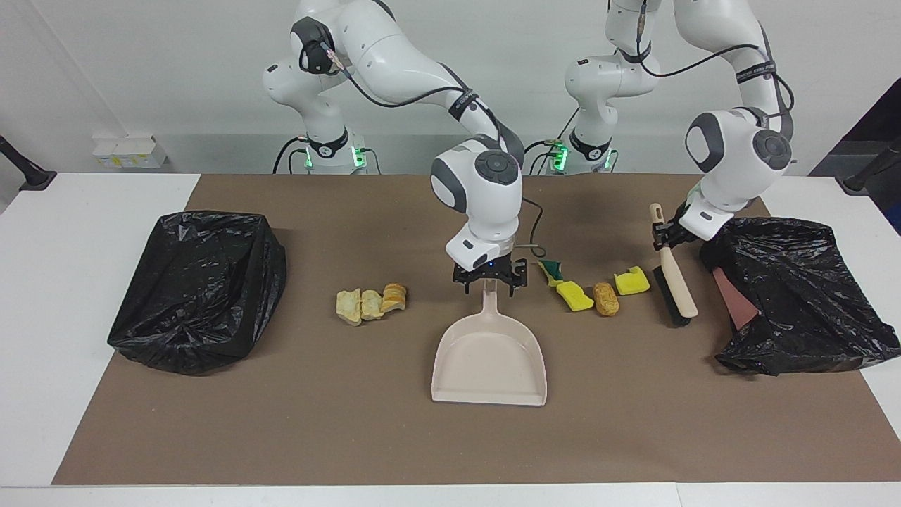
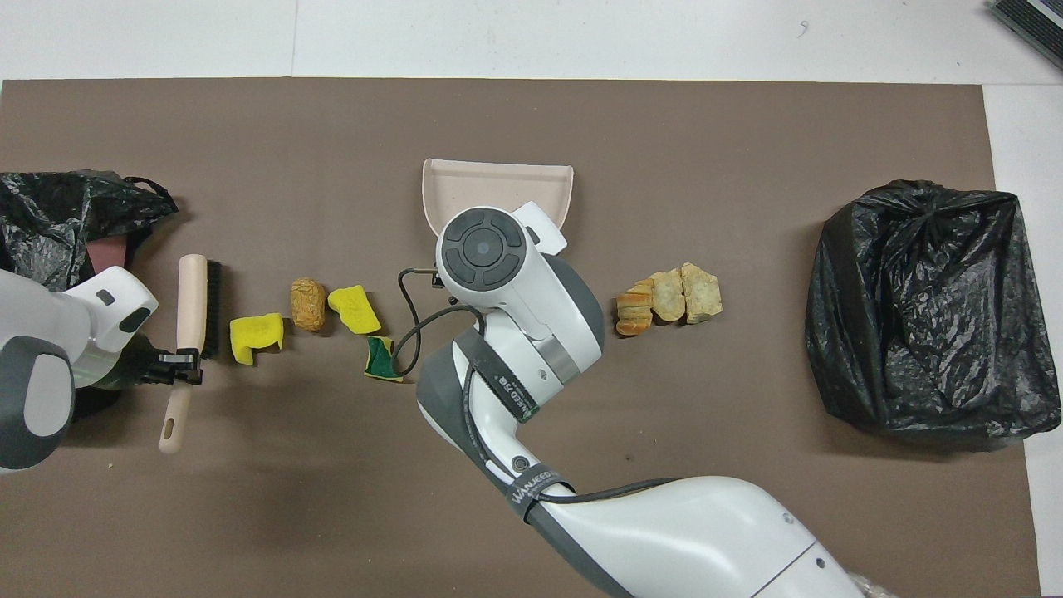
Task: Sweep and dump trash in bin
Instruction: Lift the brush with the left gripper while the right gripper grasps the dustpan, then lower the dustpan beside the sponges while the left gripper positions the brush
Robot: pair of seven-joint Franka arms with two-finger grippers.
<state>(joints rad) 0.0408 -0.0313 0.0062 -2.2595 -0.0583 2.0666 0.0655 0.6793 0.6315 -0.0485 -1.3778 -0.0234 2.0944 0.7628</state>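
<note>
Nearest the robots, your left gripper (image 1: 662, 235) clamps the handle of the beige brush with black bristles (image 1: 674, 280), bristle end held above the brown mat (image 1: 352, 436) beside the crumpled black bag with a pink lining (image 1: 795, 296) at the left arm's end. Your right gripper (image 1: 490, 276) hovers well above the beige plastic dustpan's (image 1: 489, 359) handle, fingers spread; they do not touch it. Taking the dustpan as the dial's centre in the overhead view, the yellow sponge chunks (image 2: 352, 307), the green-and-yellow piece (image 2: 382, 360) and the brown bread-like lump (image 2: 307, 303) lie around eight to nine o'clock, between handle and brush. The pale beige and orange pastry pieces (image 2: 668, 299) cluster near four o'clock. The black bag-lined bin (image 2: 913, 307) stands at three o'clock
</note>
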